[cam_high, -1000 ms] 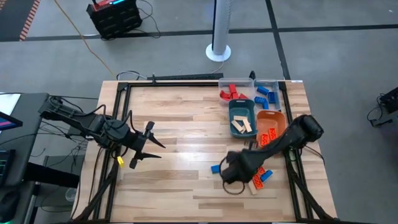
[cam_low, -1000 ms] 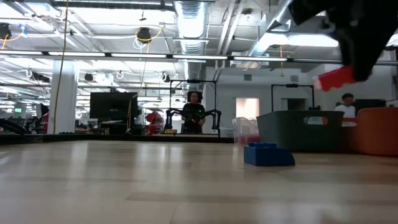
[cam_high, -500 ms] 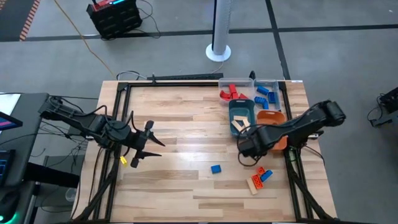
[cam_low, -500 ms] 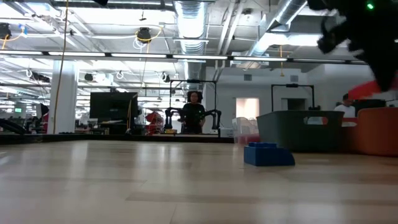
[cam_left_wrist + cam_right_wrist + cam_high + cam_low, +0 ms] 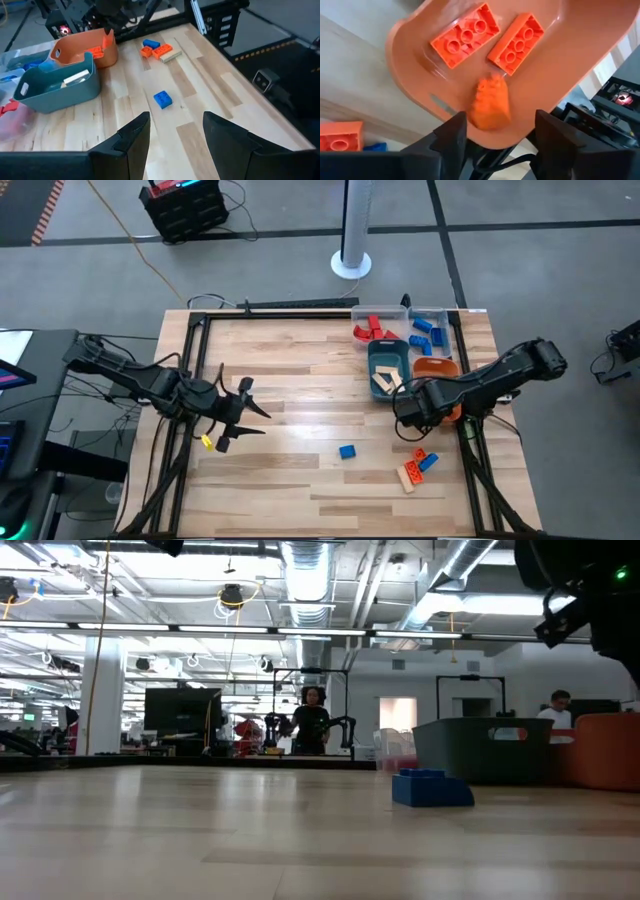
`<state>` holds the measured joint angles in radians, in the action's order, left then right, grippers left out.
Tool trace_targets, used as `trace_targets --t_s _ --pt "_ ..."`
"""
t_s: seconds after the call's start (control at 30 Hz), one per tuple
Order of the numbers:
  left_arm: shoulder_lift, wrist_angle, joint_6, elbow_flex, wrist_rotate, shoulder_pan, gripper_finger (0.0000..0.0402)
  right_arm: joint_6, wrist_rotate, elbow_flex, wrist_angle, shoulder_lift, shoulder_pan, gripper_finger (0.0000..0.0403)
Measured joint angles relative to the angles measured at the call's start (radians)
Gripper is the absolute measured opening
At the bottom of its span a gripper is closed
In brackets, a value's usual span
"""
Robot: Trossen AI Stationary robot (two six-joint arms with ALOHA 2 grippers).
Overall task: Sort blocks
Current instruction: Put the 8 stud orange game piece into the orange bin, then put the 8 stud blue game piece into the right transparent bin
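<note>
My right gripper stands open above the orange tray, pointing down. An orange block shows blurred just past its fingers, free of both, over the tray floor, where two more orange blocks lie flat. My left gripper hovers open over the table's left half, holding nothing. A blue block lies alone on the table mid-front. Orange, blue and tan blocks lie together near the front right.
The teal tray with tan blocks sits left of the orange tray. Behind them, clear trays hold red blocks and blue blocks. The black frame rail runs along the right edge. Bare wood spans the table's middle and left.
My right gripper has carried an orange block from above the front-right cluster toward the far right, to over the orange tray, rolling its wrist on the way. It has opened and let the block go. The block is dropping into the tray.
</note>
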<state>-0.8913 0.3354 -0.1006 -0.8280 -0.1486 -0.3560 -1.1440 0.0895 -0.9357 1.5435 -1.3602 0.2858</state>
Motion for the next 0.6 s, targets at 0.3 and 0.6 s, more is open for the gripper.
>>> trace_targets --t_s 0.3,0.6 --pt "-0.029 -0.044 -0.045 0.000 -0.094 0.002 0.0179 0.094 0.013 -0.140 -0.086 -0.013 0.153 0.0235" --pt "-0.083 -0.063 -0.037 0.000 -0.100 0.002 0.0179 0.355 0.043 -0.178 -0.252 -0.167 0.477 0.0219"
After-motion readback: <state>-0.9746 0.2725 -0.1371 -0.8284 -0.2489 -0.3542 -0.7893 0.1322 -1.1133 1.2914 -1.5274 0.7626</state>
